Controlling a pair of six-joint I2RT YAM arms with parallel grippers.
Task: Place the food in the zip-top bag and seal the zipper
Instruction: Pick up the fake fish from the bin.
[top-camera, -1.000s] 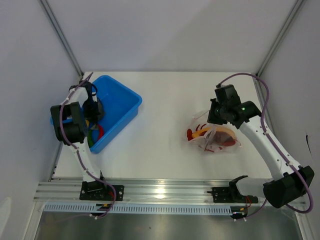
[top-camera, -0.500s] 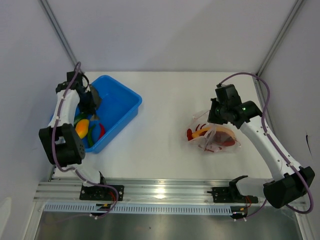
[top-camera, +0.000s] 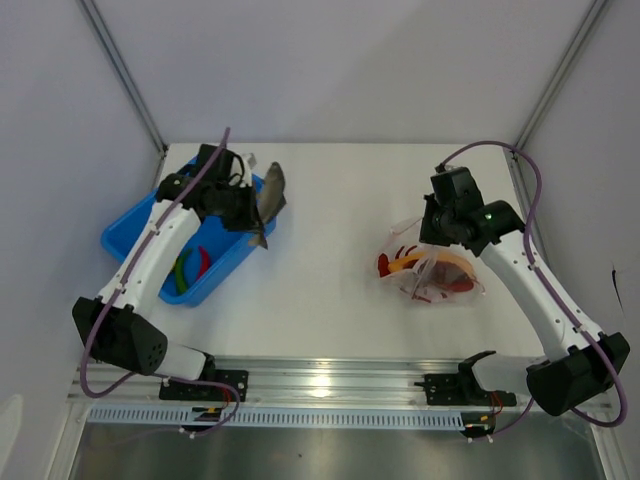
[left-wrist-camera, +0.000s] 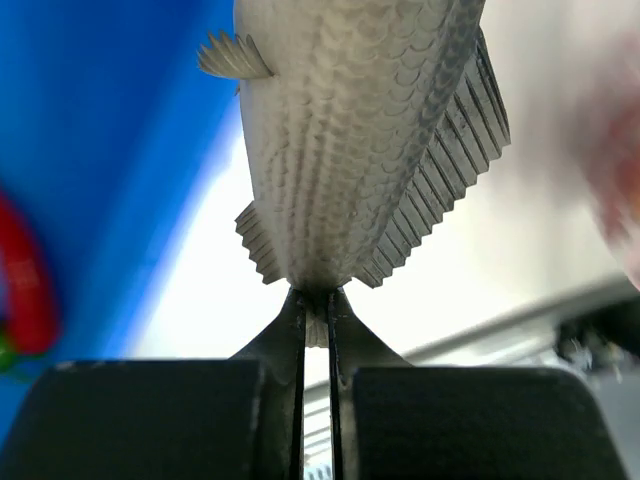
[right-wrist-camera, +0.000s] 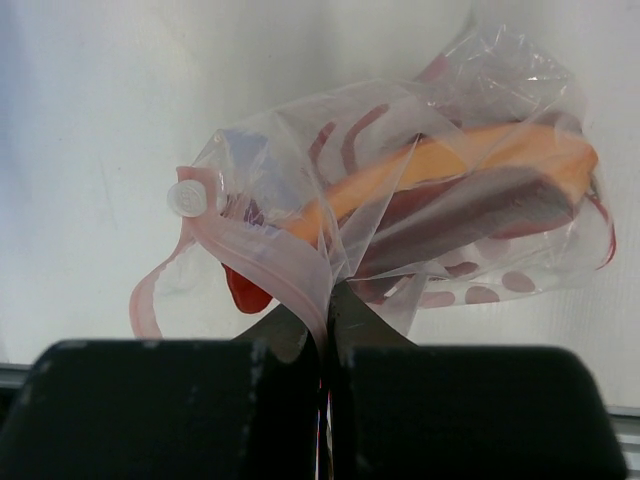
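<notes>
My left gripper is shut on the tail of the grey fish and holds it in the air over the right edge of the blue bin; the fish hangs from my left gripper in the left wrist view. My right gripper is shut on the pink zipper edge of the clear zip-top bag, which lies on the table. The bag holds an orange piece and red chillies. My right gripper pinches the bag's mouth.
The blue bin stands at the left with a red chilli and a green vegetable inside. White walls enclose the table on the left, back and right. A metal rail runs along the near edge.
My left arm has lifted out of the blue bin and swung right, with the grey fish in its gripper. The right arm and the bag have stayed put.
</notes>
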